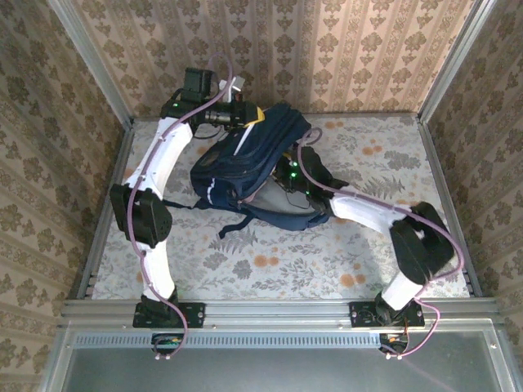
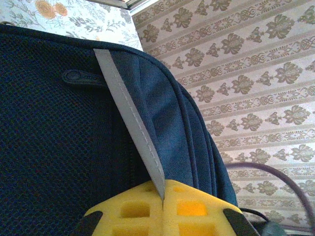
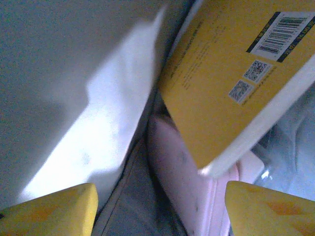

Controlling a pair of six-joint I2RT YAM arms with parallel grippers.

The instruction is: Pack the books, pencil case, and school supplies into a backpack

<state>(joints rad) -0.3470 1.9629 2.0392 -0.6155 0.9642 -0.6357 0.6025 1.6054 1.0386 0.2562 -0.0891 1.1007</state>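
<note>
Two grippers tend the backpack [image 2: 59, 147]: the left gripper [image 2: 162, 196] clamps its grey strip [image 2: 130, 128]; the right gripper [image 3: 160, 209] gapes wide, empty, facing the yellow book [image 3: 221, 88] and pencil case [image 3: 172, 162].

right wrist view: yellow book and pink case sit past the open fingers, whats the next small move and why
Probably ease the right gripper back out of the backpack. Its jaws stand apart, empty, the yellow book lies tilted over the pencil case inside, and the left gripper is shut on the grey strip.
</note>
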